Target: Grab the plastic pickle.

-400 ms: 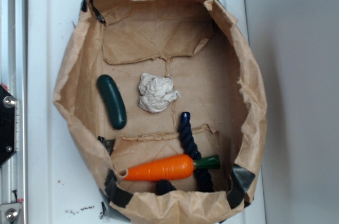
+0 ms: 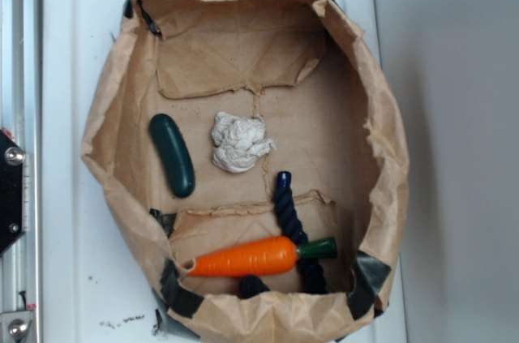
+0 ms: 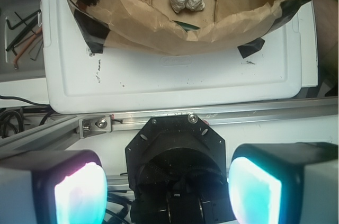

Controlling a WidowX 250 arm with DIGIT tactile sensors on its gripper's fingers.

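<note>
Teal-glowing pads (image 3: pixel 79 192) of the gripper (image 3: pixel 167 192): jaws spread wide, nothing between them, parked low in the wrist view above the robot's own black base (image 3: pixel 175 155) and outside the bag altogether; absent from the exterior view.

Aluminium rail (image 3: pixel 254 114): just beyond the base, then the white plastic board (image 3: pixel 169 81) carrying the bag.

Brown paper bag (image 2: pixel 109 116): cut low, walls crumpled, black tape at the corners. Its near wall hides most of the floor from the wrist camera.

Plastic pickle (image 2: pixel 171 155): dark green, glossy, lying flat on the bag floor close to one side wall, well apart from the gripper. Crumpled white wad (image 2: pixel 239 142) near it; orange carrot (image 2: pixel 247 258) and navy rope (image 2: pixel 288 213) further off.

Handling note, as judgement: clear the bag wall before descending, turn the jaws across the pickle's short width, and close at mid-length, since the smooth skin may squirt out from an end grip
</note>
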